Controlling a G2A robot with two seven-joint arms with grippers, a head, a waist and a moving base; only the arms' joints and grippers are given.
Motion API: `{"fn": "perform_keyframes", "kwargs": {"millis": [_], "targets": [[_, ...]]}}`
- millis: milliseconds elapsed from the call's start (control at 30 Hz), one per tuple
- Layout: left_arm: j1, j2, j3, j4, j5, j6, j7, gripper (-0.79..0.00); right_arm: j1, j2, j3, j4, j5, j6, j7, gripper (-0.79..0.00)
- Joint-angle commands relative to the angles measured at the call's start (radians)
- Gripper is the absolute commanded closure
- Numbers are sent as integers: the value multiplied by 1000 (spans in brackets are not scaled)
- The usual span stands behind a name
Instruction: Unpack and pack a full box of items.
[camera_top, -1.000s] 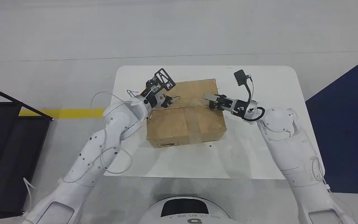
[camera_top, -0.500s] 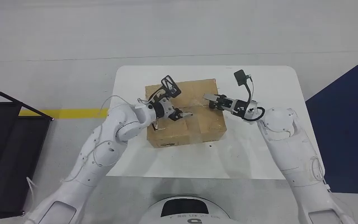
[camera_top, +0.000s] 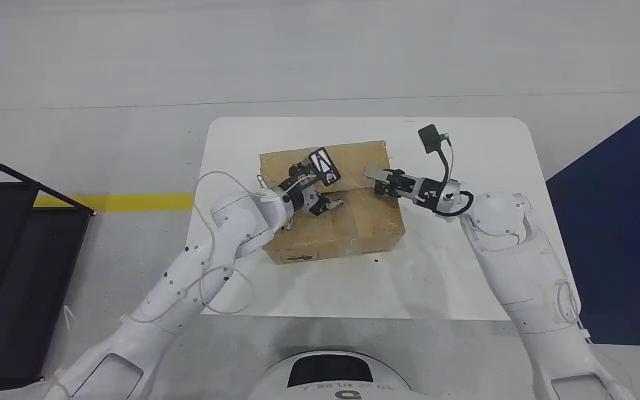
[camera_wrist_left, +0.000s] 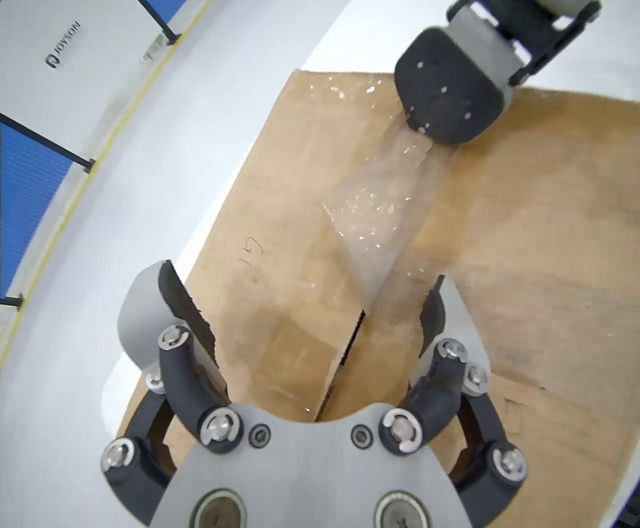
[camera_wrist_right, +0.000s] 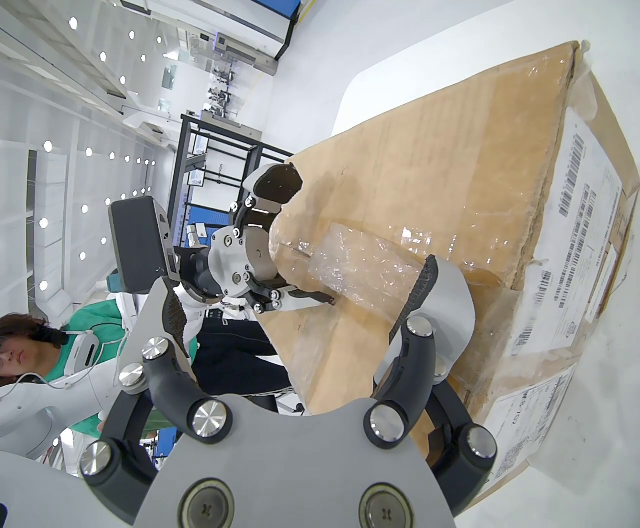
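A closed cardboard box (camera_top: 350, 225) stands in the middle of the white table (camera_top: 450, 270). Clear tape (camera_wrist_left: 380, 220) runs along its top seam, partly crumpled and lifted. My left gripper (camera_wrist_left: 300, 305) hovers open just above the box top (camera_wrist_left: 525, 250), straddling the seam at the tape's end; from above it sits over the box's centre (camera_top: 333, 203). My right gripper (camera_wrist_right: 300, 300) is open at the box's right far edge (camera_top: 371, 177), one finger pad (camera_wrist_left: 450, 100) resting on the other end of the tape (camera_wrist_right: 370, 265). The left gripper (camera_wrist_right: 270, 240) faces it across the box (camera_wrist_right: 450, 165).
Printed labels (camera_wrist_right: 585, 200) cover the box's side towards the right arm. Bare table lies in front of the box and to its right. A black frame (camera_top: 20, 230) stands on the floor left of the table.
My left gripper has moved a short way rightwards, towards the front and down, to the middle of the top, over the seam. The right arm and the box have stayed put.
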Motion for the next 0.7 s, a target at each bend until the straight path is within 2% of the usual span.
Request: {"fn": "perform_keyframes", "kwargs": {"millis": [0, 100, 233, 667], "targets": [[4, -1, 7, 1, 57, 23, 27, -785, 0, 0, 0, 0, 0, 0, 0, -785], [8, -3, 12, 3, 104, 53, 58, -785, 0, 0, 0, 0, 0, 0, 0, -785], [7, -8, -1, 0, 86, 82, 78, -785, 0, 0, 0, 0, 0, 0, 0, -785], [-21, -14, -90, -13, 56, 147, 59, -785, 0, 0, 0, 0, 0, 0, 0, -785]]}}
